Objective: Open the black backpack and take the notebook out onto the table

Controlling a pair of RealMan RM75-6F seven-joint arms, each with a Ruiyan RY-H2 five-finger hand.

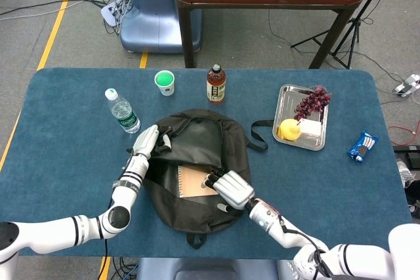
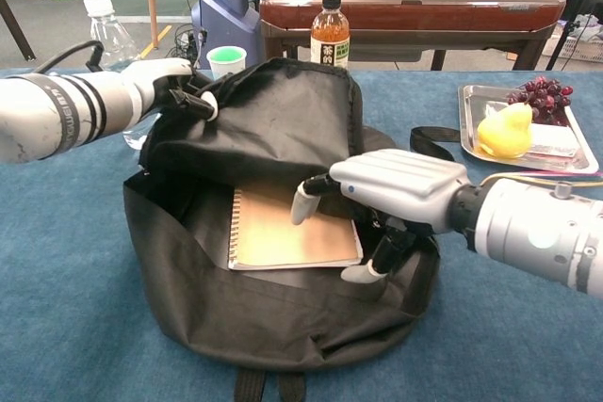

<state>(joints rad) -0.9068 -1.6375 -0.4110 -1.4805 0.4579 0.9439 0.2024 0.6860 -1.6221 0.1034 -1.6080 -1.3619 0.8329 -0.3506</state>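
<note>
The black backpack [image 1: 197, 145] [image 2: 273, 317] lies open in the middle of the blue table. A tan spiral notebook [image 1: 191, 180] [image 2: 273, 237] lies flat inside its opening. My left hand [image 1: 146, 143] [image 2: 162, 80] grips the backpack's upper flap at its left edge and holds it back. My right hand [image 1: 230, 188] [image 2: 400, 187] reaches into the opening over the notebook's right edge. Its fingers are spread above the cover, one fingertip [image 2: 301, 206] close to the page, and the thumb sits by the lower right corner. The notebook is not lifted.
Behind the backpack stand a water bottle [image 1: 122, 112] [image 2: 106, 30], a green cup [image 1: 165, 82] [image 2: 225, 59] and a tea bottle [image 1: 216, 84] [image 2: 330, 30]. A metal tray [image 1: 287, 98] [image 2: 471, 96] with grapes and a pear sits at the right. A blue snack pack [image 1: 362, 146] lies further right.
</note>
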